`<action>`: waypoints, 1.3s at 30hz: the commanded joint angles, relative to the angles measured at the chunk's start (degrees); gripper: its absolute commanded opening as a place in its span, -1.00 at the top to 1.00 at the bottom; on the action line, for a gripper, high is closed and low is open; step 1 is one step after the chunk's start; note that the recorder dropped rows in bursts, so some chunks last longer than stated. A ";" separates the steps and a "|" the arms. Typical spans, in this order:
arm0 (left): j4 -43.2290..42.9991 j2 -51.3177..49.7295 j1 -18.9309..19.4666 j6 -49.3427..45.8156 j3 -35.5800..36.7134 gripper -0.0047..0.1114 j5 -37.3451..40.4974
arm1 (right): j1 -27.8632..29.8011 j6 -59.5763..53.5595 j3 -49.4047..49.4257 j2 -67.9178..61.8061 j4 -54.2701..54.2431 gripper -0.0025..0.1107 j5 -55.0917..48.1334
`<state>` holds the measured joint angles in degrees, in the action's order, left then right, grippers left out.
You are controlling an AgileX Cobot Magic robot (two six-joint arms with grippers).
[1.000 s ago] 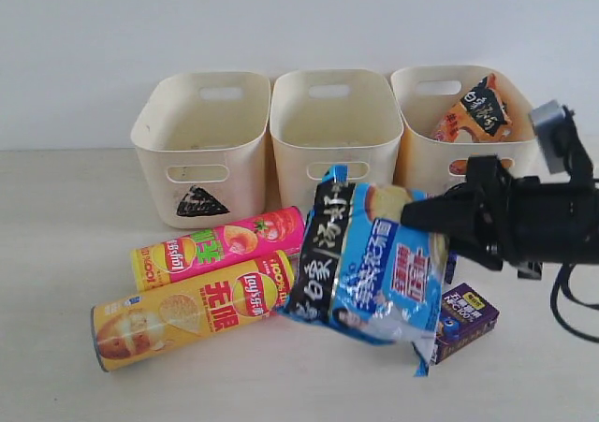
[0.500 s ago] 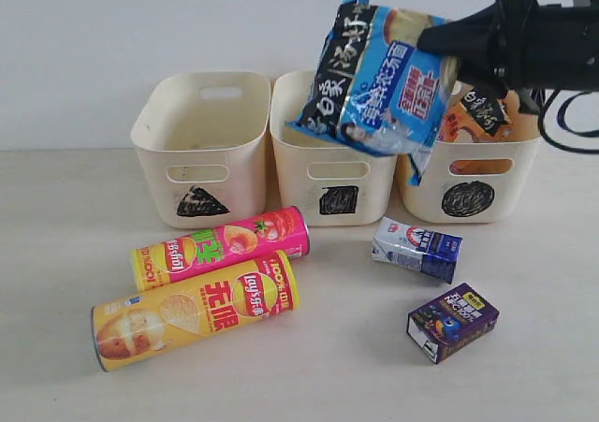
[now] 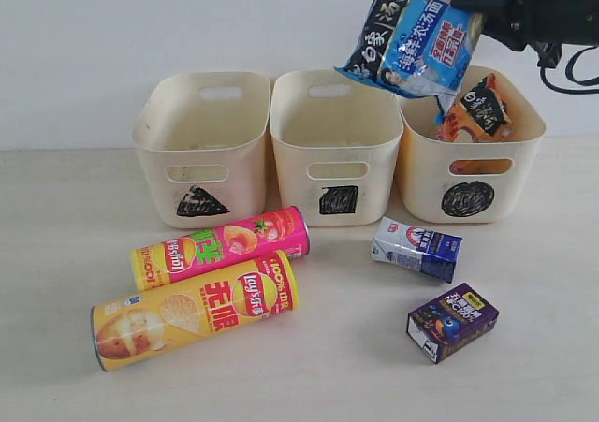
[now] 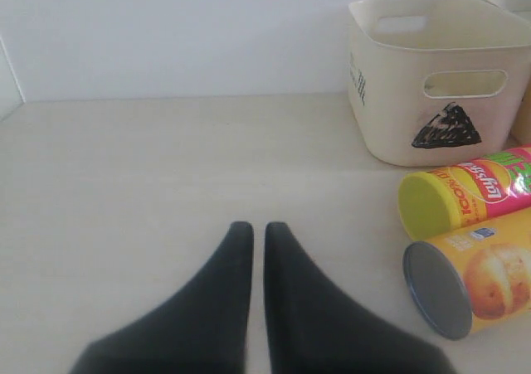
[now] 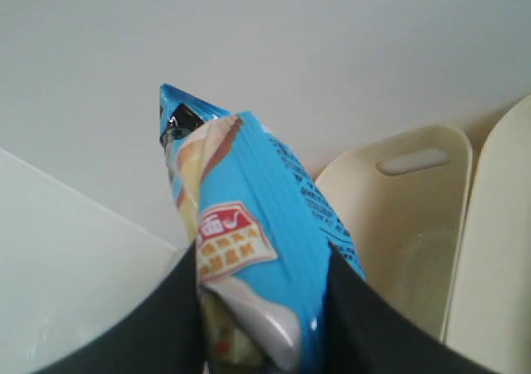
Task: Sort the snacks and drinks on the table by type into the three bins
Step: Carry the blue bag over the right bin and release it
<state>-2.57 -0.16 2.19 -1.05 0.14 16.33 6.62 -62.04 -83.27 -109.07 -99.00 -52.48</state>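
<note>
The right end effector (image 3: 477, 10) is up high, clamped partway on the blue-black packet (image 3: 412, 34), which sticks out from its tips over the rims of the square bin (image 3: 299, 197) and circle bin (image 3: 510, 174). Beneath it, inside the circle bin, sits the orange-black packet (image 3: 477, 109). The left end effector (image 4: 258, 233) is closed and empty, low over the table (image 4: 124, 167); the pink-yellow tube (image 4: 465, 200) and yellow-orange tube (image 4: 473, 279) lie near it, the triangle bin (image 4: 390, 100) beyond them.

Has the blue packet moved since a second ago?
Yes: the blue packet rose from in front of the square bin, up and right toward the circle bin.
</note>
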 commanded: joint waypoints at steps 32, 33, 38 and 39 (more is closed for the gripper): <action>0.24 0.16 -0.03 -0.07 -0.14 0.84 -0.33 | -1.30 -10.06 -6.10 -10.44 -0.95 0.59 23.13; 0.24 0.16 -0.03 -0.07 -0.14 0.84 -0.33 | -1.45 -10.06 -6.10 -10.44 -0.95 0.44 23.26; 0.24 0.16 -0.03 -0.07 -0.14 0.84 -0.45 | -2.10 -12.54 -6.10 -10.44 -0.95 -0.38 24.53; 0.24 0.16 -0.03 -0.07 -0.14 0.84 -0.45 | -2.10 -13.54 -6.10 -10.44 -0.95 -0.51 24.53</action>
<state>-2.57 -0.16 2.19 -1.05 0.14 16.33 4.59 -73.03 -89.01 -119.92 -99.50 -28.54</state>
